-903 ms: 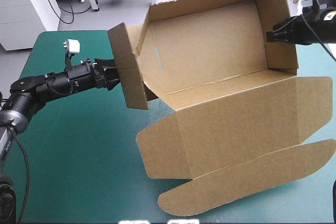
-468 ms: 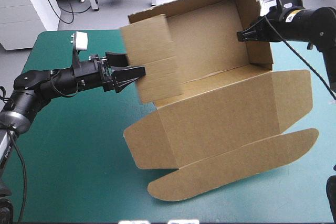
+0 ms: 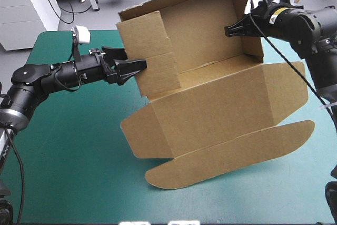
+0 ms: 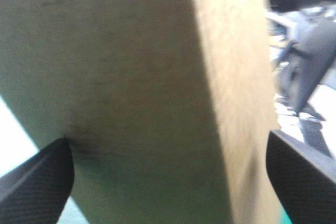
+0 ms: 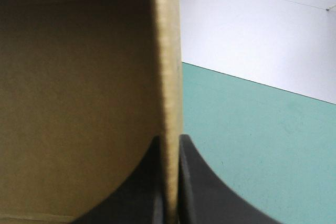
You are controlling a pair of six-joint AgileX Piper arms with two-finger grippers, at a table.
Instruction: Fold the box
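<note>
The brown box [image 3: 210,104] is held half formed above the teal-green cover, back and end walls raised, its lid [image 3: 231,154] hanging open toward the front edge. My left gripper [image 3: 134,67] is open, its tips against the outside of the left end wall [image 3: 152,59]. In the left wrist view that wall [image 4: 136,77] fills the space between the spread fingers [image 4: 37,182]. My right gripper [image 3: 230,29] is shut on the right end wall [image 3: 253,30]; the right wrist view shows the board's edge [image 5: 167,77] pinched between the black fingers of the right gripper [image 5: 169,182].
Bare teal-green cover [image 3: 68,146] lies under and in front of the left arm. The lid's rounded flap [image 3: 168,175] reaches toward the table's front edge, and its side flap [image 3: 289,85] lies under the right arm.
The left gripper stayed open against the left end wall; that wall swung inward. The right arm moved left, carrying the whole box left with it.
</note>
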